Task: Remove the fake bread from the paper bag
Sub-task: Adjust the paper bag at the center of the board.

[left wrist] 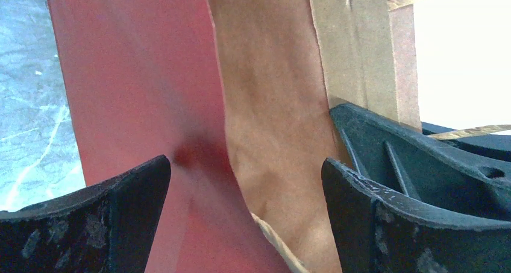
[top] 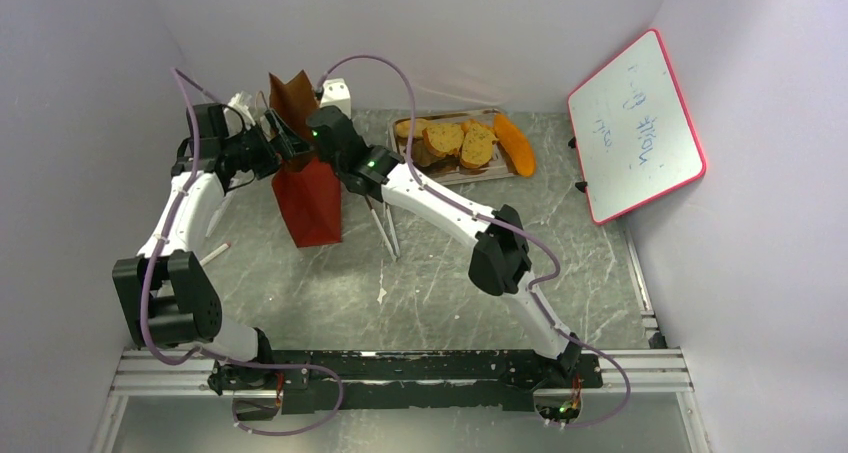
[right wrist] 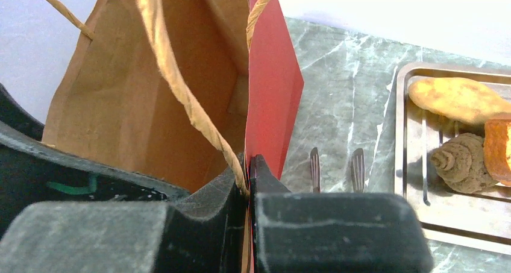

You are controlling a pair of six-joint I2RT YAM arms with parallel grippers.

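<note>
Metal tongs (top: 387, 233) lay on the table just beside the upright paper bag (top: 312, 195). The right claw (right wrist: 249, 164) was pressed together, pinching the bag's rim and a cord handle. The left claw (left wrist: 246, 164) was spread wide around the bag's other wall. Farther back, the fake bread (top: 460, 141) lay on a silver tray (right wrist: 399, 128).

Red paper bag (top: 312, 203), brown kraft inside

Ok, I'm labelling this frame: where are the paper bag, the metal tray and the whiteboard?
paper bag (top: 311, 199): top external view, red outer side.
metal tray (right wrist: 399, 152): right wrist view, left rim.
whiteboard (top: 635, 123): top external view, white writing face.
</note>
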